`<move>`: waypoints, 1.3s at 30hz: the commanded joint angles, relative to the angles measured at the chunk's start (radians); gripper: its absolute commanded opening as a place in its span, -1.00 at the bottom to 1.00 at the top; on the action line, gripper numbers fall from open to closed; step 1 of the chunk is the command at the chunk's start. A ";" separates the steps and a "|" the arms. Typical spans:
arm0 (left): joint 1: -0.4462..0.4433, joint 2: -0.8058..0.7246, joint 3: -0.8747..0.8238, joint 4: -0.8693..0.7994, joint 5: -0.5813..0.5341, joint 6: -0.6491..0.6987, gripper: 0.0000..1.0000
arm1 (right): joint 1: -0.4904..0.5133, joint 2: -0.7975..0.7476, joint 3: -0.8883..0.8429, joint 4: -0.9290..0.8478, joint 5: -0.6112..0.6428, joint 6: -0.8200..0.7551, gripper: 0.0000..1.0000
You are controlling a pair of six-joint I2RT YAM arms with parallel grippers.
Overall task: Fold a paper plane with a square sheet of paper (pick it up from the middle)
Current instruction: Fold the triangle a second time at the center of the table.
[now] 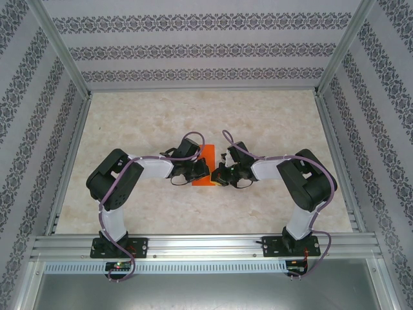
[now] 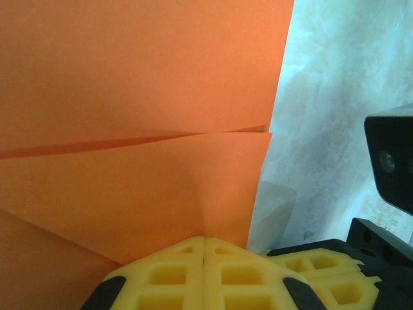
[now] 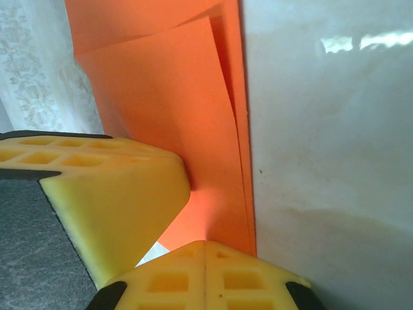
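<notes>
The pale marbled surface [image 1: 193, 116] carried the whole job, with the left arm [image 1: 147, 169] and the right arm [image 1: 279, 169] both bent inward so that their wrists met near its middle. Between them lay the orange sheet of paper [image 1: 207, 157], seen from above as a narrow strip rather than a full square. The wrist views showed overlapping layers with straight folded edges and a slit where two flaps met.

The left tool [image 2: 204, 248] was closed, its yellow fingertips pressed together at the near edge of the paper. The right tool [image 3: 205, 255] was closed in the same way, close alongside, at the sheet's long folded edge. Both sets of tips touched the paper, but I could not tell whether either pinched a layer or only pressed on it.

In my judgement the task was partway through. The early folds were made and the sheet had been narrowed. No pointed nose or spread wings could be made out, so the later creases and the final shaping appeared to be left.
</notes>
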 commanded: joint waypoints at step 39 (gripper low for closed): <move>0.114 0.027 -0.023 -0.012 -0.124 0.059 -0.91 | 0.011 0.019 -0.003 -0.205 0.143 -0.087 -0.98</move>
